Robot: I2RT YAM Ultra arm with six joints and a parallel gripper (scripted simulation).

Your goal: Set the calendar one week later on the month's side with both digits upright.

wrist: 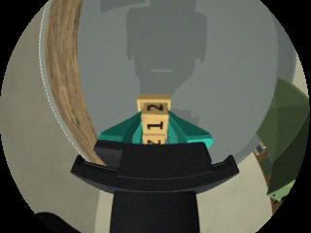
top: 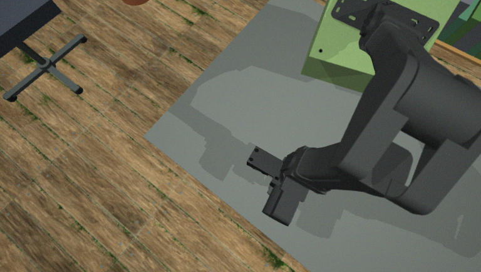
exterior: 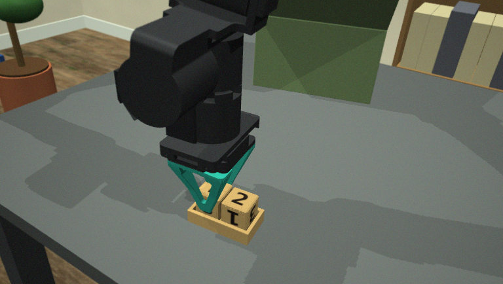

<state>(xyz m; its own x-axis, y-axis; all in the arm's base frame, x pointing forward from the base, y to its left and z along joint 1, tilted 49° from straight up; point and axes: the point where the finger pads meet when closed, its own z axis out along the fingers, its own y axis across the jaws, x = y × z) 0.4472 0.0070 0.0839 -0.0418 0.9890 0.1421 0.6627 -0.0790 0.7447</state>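
- Down in the tray point(exterior: 226, 228) point(wrist: 140, 103), the far-left cube point(exterior: 216, 210) point(wrist: 155, 125) as the exterior view has it is the gripper's point(top: 265, 162) point(exterior: 217, 205) point(wrist: 155, 119) catch — clamped between the two teal fingers point(exterior: 209, 197)!
- Near finger across that cube's front, covering much of its printed face; the other finger sits mostly out of sight behind it.
- Right alongside, outside the grip, stands the second cube point(exterior: 239, 209) point(wrist: 155, 107), a narrow seam between the pair in the exterior view.
- Big bold 2 on top of that second cube, an upside-down 1 on its long-side face, and a partly hidden digit round the end.
- Over to the wrist view: the cubes line up between and beyond the fingers, with 2, 1 and a cut-off 2 running down the row.
- Underneath it all, the tray looks flat on the grey table point(top: 255, 106) point(exterior: 333, 147) point(wrist: 233, 73), its walls around the lower parts of both cubes.
- Is the clamped cube's base down on the tray floor? Can't tell — the wall and finger hide it.
- From the top view, the arm point(top: 369, 141) point(exterior: 207, 69) covers cubes and tray completely.
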